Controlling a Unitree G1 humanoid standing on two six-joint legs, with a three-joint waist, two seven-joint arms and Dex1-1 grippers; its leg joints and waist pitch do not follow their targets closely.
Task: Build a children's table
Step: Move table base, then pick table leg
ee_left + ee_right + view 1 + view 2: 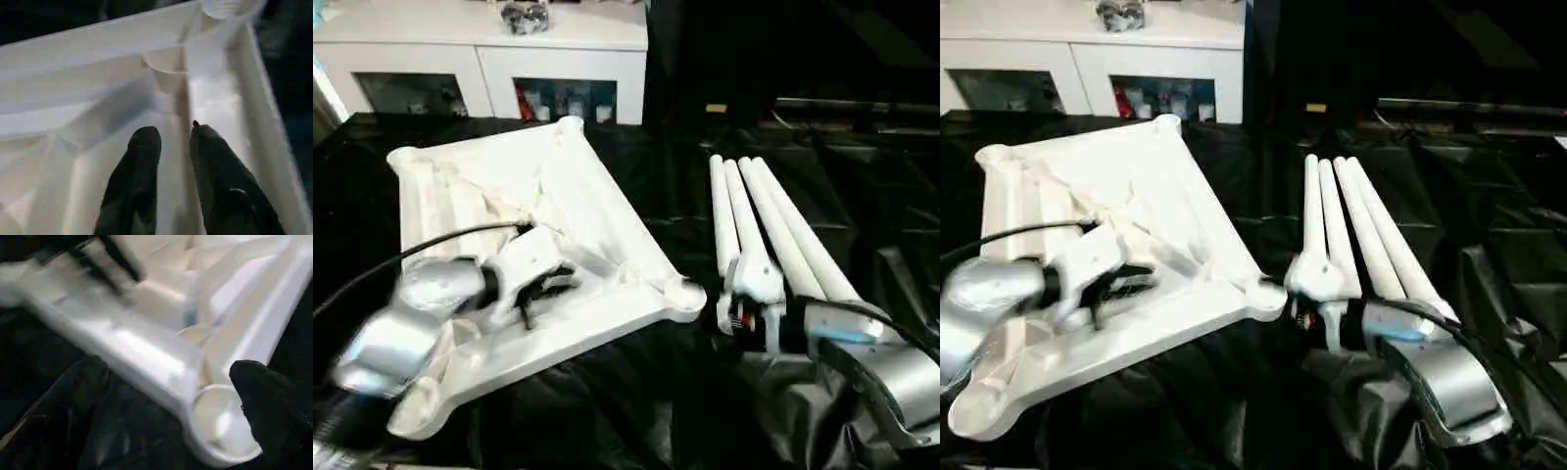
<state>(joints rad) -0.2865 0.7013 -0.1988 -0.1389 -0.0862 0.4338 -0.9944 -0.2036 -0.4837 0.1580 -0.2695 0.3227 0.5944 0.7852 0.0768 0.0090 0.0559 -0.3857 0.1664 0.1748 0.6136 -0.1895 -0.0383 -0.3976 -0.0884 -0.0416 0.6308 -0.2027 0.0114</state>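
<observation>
A: Head views, item one?

B: Tabletop (558, 211), white plastic, ribbed underside up, lying on the black sheet (607, 411). Round sockets at its corners. Four white tube legs (773, 230) lie side by side on the sheet, to the robot's right of the tabletop, apart from it.

A: Arms in those views?

B: Left gripper (540, 294) over the tabletop's ribbed underside, black fingers a little apart, nothing between them. Right gripper (1304, 315) sits at the near ends of the legs, just beside the tabletop's near right corner socket (1268, 294); its fingers cannot be made out here. White cabinet (480, 59) with glass doors stands beyond the sheet.

A: Left wrist view?

B: Two black fingers (139, 171) parted by a narrow gap, empty, hovering above the ribs; a round socket (166, 68) lies ahead of them.

A: Right wrist view?

B: One black finger (274, 406) beside the corner socket (222, 423), spread wide from its partner, holding nothing. The left gripper's fingers (115, 259) show blurred further along the tabletop.
</observation>
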